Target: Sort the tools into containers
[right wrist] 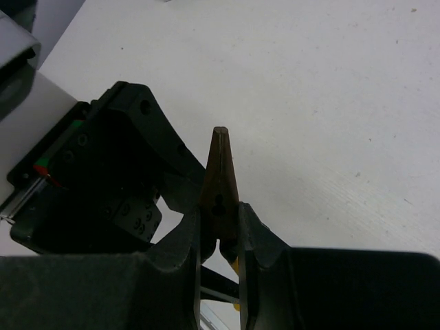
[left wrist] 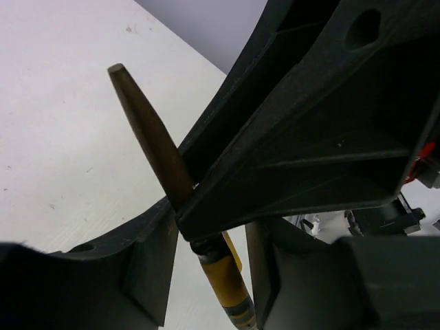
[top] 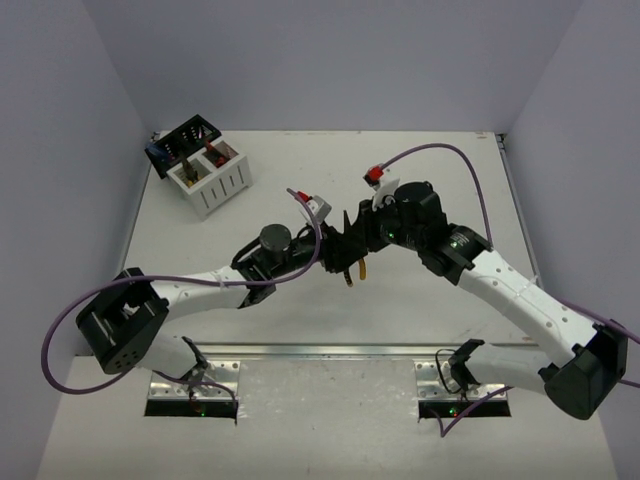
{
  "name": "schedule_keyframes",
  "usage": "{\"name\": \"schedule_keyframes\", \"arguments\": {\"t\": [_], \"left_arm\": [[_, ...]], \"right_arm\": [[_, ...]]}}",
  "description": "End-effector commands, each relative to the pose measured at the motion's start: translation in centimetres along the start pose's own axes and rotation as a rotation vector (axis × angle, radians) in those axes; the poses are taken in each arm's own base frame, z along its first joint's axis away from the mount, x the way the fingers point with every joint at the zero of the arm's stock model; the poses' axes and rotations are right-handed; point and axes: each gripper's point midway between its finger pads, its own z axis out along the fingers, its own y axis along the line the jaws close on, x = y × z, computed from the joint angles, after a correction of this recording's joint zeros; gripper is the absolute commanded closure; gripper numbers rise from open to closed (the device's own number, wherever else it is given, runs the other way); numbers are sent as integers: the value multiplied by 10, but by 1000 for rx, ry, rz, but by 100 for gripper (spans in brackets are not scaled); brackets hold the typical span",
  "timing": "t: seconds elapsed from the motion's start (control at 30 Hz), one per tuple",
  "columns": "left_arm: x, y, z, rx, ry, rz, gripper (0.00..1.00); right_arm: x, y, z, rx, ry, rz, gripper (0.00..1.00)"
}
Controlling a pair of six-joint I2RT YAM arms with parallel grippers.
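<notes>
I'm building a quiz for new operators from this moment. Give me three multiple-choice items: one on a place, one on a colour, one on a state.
1. Where on the table do the containers stand? A. far left corner B. near right corner C. centre
2. What colour is the handle of the pliers? A. green B. yellow C. blue
3. How is the right gripper? A. open, empty B. shut on the pliers C. out of view
Answers: A, the top view shows them at the far left corner; B, the left wrist view shows yellow; B, its fingers pinch the pliers at the pivot.
</notes>
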Motion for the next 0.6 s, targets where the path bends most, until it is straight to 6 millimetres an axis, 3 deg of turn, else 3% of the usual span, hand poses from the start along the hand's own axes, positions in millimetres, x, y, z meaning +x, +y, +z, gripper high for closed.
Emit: {"name": "schedule_keyframes", "arguments": {"t": [0.0,0.07,0.23,0.27,0.37,0.4,0.47,0.57], "left_arm": [[-24,-14,11,43,-63,28,86],[-23,-9,11,15,-58,27,100],[-34,-1,13,-48,-65,56,100],[-37,3,13,-73,-70,73,100],[-59,7,12,-127,-115,120,100],[-67,13,11,-167,-135,144,100],[-92,34,2,-278,-183,217,100],[-141,63,-17,-408,-269,288,100]], "right_arm": [[-39,22,-12,-55,-122,-9,100],[-42,23,-14,-58,-133,-6,100],[-46,25,-17,-64,-146,-13,98],[-46,25,-17,-65,-149,-17,86],[-50,22,-20,-44,-159,-29,17],[-53,15,-22,-2,-167,-28,2],[-62,-13,-39,146,-197,-22,1],[-72,-38,-74,296,-256,-16,1]]}}
